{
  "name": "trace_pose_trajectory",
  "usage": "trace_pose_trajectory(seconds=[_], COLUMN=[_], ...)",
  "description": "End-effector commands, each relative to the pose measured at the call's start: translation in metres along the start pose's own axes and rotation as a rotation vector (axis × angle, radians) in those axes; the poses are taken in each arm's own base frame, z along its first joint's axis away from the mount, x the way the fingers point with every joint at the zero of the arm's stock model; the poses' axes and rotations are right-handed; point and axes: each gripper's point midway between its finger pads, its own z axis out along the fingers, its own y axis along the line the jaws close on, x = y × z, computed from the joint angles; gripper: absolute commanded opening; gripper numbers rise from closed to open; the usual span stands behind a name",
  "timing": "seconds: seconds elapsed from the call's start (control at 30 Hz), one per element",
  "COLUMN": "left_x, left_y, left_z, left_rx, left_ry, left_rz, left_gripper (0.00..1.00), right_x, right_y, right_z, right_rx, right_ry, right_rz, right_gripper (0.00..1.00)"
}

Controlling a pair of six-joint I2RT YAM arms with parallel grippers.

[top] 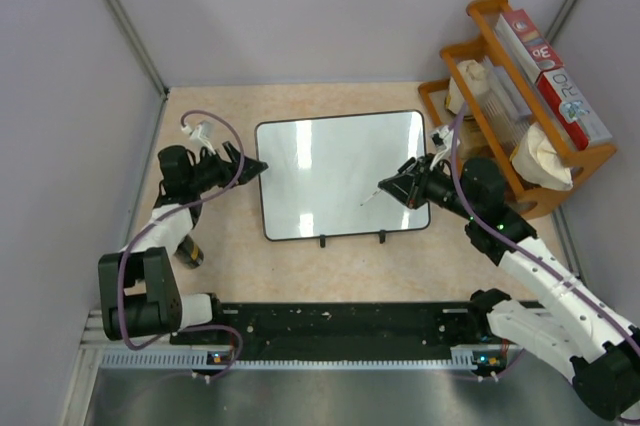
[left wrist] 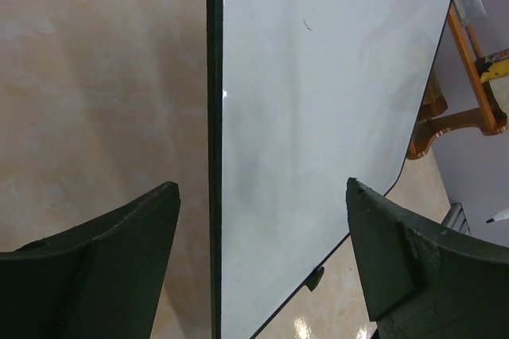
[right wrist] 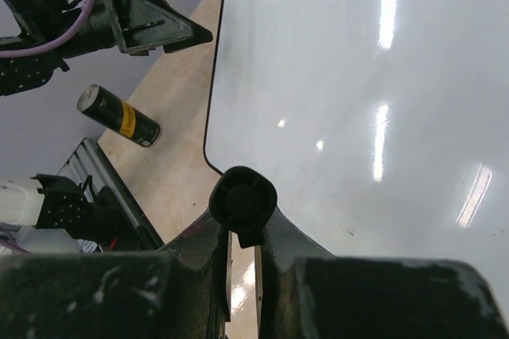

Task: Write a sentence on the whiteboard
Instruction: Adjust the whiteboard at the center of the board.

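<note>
- Centrally on the beige table (top: 300, 276) lies the whiteboard (top: 340, 171), flat, with its long sides running left to right and its two small black feet (top: 323, 240) on the near edge.
- Its glossy face is almost blank (ceiling lights glare off it in streaks). The left wrist view shows one tiny dark mark (left wrist: 306, 25) on it.
- The right gripper (top: 385, 186) hangs over the right part of the board, jaws clamped on a marker (top: 369, 197) that slants down and left toward the surface. The tip is clear of the board.
- The left gripper (top: 250, 159) sits just beside the board's left edge with its jaws wide apart and nothing between them but air. In its own view that edge runs up between the two fingers.
- A black-and-yellow cylinder (top: 190, 252) stands on the table, near and left of the board, close by the left arm.
- An orange wooden rack (top: 590, 158) stands at the far right, holding boxes and some pale items.
</note>
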Motion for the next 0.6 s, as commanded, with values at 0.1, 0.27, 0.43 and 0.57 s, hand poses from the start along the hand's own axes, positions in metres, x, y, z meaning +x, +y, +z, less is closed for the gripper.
trace_pose_trajectory(seconds=[0.1,0.27,0.43,0.57], left_x=[-0.036,-0.032,-0.022,-0.021], left_y=[-0.016,-0.024,-0.018,-0.02], left_z=[0.0,-0.009,-0.012,-0.014], left_rx=[0.033,0.034,-0.003,0.006], left_ry=[-0.077,-0.095,-0.035,-0.054], left_rz=[0.121,0.118,0.134,0.141], left_gripper=[0.88,0.89,0.88,0.89], right_x=[-0.02,-0.011,-0.01,-0.011], right_y=[0.009,0.004,0.002,0.002], right_z=[-0.009,-0.006,-0.007,-0.006], right_rx=[-0.022,-0.013,-0.005,-0.003], right_ry=[-0.071,-0.049,-0.053,-0.052], right_rz=[-0.055,-0.031,-0.038,-0.041], right_gripper=[0.0,0.0,0.0,0.0])
